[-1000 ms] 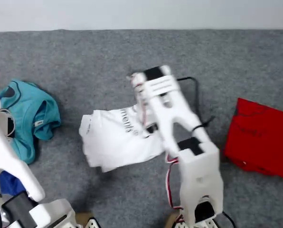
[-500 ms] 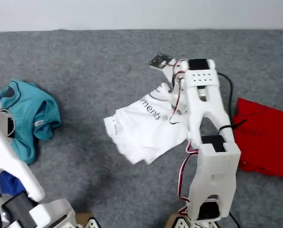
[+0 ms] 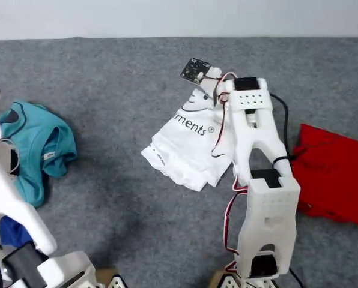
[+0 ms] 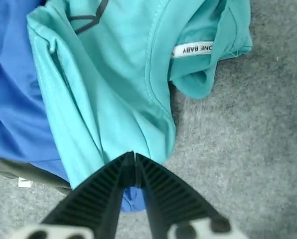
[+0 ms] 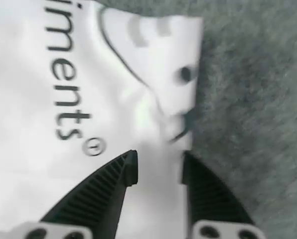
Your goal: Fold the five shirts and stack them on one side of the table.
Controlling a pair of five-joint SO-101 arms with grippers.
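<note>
The right claw (image 5: 158, 167) has its 2 jaws set close on either side of a fold of the white shirt (image 3: 188, 147), not yet closed on the cloth near the neckline. In the high view this claw sits at the far end of the shirt. The shirt itself lies folded and skewed near the middle of the grey table (image 3: 107, 78), with its printed side up. The red shirt (image 3: 332, 174) lies folded flat at the right side of the table, apart from the white one, with the right arm (image 3: 263, 180) between the 2. The left claw (image 4: 134, 158) is closed, with its jaw tips pressed together and nothing between them. It hangs over the edge of the crumpled teal shirt (image 4: 118, 84). That shirt lies on the left side of the table, partly over a blue shirt (image 4: 9, 99).
</note>
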